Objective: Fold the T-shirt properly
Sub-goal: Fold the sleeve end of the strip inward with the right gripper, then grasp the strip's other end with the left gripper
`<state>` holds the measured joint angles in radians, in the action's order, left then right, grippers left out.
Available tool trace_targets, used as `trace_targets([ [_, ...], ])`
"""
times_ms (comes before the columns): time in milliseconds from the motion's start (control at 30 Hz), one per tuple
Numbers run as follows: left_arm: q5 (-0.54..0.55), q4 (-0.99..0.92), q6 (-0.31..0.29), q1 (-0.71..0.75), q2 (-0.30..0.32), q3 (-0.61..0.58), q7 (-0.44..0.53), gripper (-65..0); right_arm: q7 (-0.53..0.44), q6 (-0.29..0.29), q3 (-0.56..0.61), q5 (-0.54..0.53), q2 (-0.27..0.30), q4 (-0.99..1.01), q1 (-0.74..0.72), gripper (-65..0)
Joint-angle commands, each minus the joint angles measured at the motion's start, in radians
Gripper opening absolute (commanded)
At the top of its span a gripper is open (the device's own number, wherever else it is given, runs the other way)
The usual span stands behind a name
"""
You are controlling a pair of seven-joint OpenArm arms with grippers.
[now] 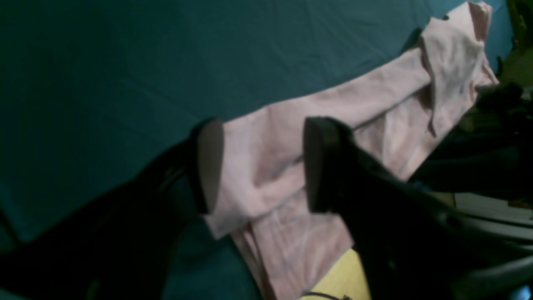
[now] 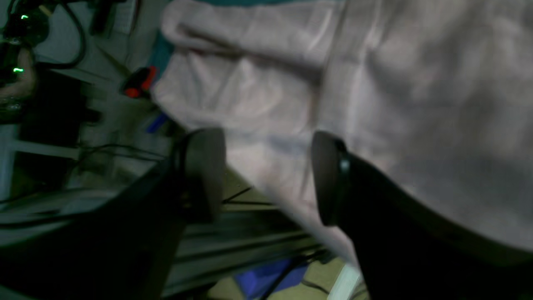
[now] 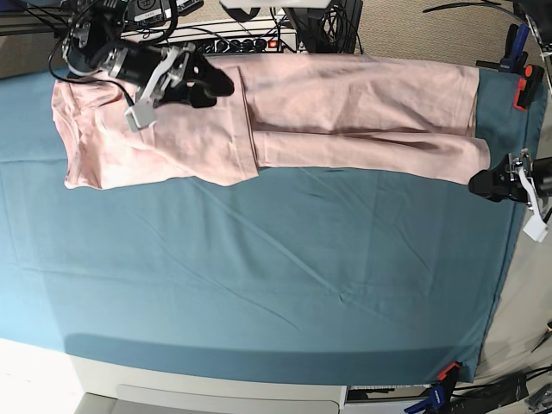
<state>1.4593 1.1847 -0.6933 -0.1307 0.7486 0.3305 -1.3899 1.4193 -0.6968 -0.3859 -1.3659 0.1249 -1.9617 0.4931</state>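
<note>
The pale pink T-shirt (image 3: 345, 112) lies plain side up in a long folded band along the far edge of the teal sheet (image 3: 259, 267). Its wider part lies at the left (image 3: 147, 142). My right gripper (image 3: 211, 89) hovers over the shirt left of its middle, jaws open and empty. In the right wrist view the gripper (image 2: 266, 179) has pink cloth (image 2: 395, 104) below it. My left gripper (image 3: 483, 184) is at the shirt's near right corner. In the left wrist view this gripper (image 1: 262, 166) is open, with the shirt's end (image 1: 266, 141) between the fingers (image 1: 210, 166).
Orange clamps (image 3: 523, 86) (image 3: 446, 373) pin the sheet at the right edge and near corner. Cables and electronics (image 3: 241, 30) crowd the far edge behind the shirt. Bare grey-beige surface (image 1: 341, 275) shows past the sheet's right edge.
</note>
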Motion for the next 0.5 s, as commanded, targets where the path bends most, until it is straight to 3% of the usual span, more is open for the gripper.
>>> trace_targets([
  [0, 0.024, 0.013, -0.005, -0.019, 0.031, 0.01, 0.012, -35.8, -0.023, -0.001, -0.009, -0.084, 0.015, -0.016, -0.002, -31.5],
  [300, 0.024, 0.013, -0.005, 0.067, 0.074, 0.047, -0.006, -35.8, -0.023, -0.001, -0.009, -0.108, 0.024, -0.186, -0.008, -31.5],
  [467, 0.024, 0.013, -0.005, 0.169, 0.087, 0.053, -0.006, -31.3, -0.023, -0.001, -0.009, 0.088, 0.024, -0.208, -0.009, -31.5],
])
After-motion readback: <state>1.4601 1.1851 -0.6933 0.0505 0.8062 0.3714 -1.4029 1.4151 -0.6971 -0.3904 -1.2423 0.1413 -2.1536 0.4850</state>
